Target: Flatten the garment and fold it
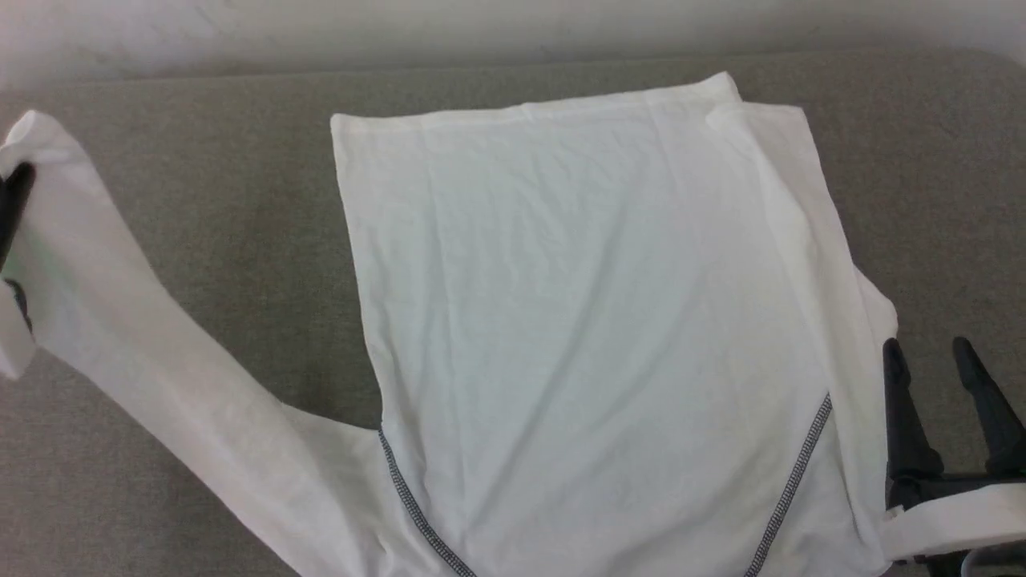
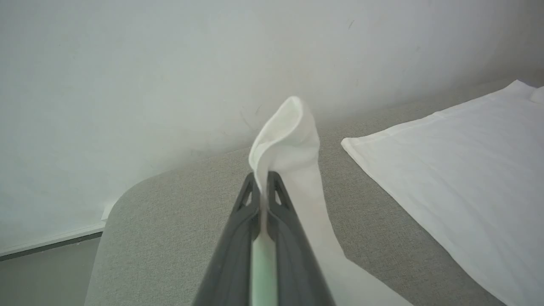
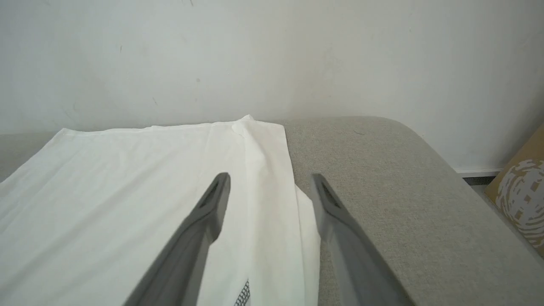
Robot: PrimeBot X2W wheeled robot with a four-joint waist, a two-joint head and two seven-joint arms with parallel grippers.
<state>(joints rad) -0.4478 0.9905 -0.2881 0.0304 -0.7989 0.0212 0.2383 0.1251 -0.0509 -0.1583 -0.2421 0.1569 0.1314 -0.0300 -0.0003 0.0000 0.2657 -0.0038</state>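
The white garment (image 1: pixel 593 304) lies spread flat on the grey table, its hem towards the far edge. Dark grey stitching (image 1: pixel 789 481) runs along the near seams. Its right side is folded inward along the right edge. Its left sleeve (image 1: pixel 120 320) stretches out to the far left and lifts off the table. My left gripper (image 2: pixel 263 178) is shut on the sleeve's cuff (image 2: pixel 289 131), and it shows as a dark tip (image 1: pixel 12 208) at the head view's left edge. Beside the garment's right edge, my right gripper (image 1: pixel 928 353) stands open, its fingers over that folded edge (image 3: pixel 263 178) with nothing between them.
The grey padded table (image 1: pixel 224 200) has rounded far corners and ends at a pale wall (image 1: pixel 481 24). A printed cardboard box (image 3: pixel 520 195) stands past the table's right side. Floor (image 2: pixel 42 276) shows beyond the left corner.
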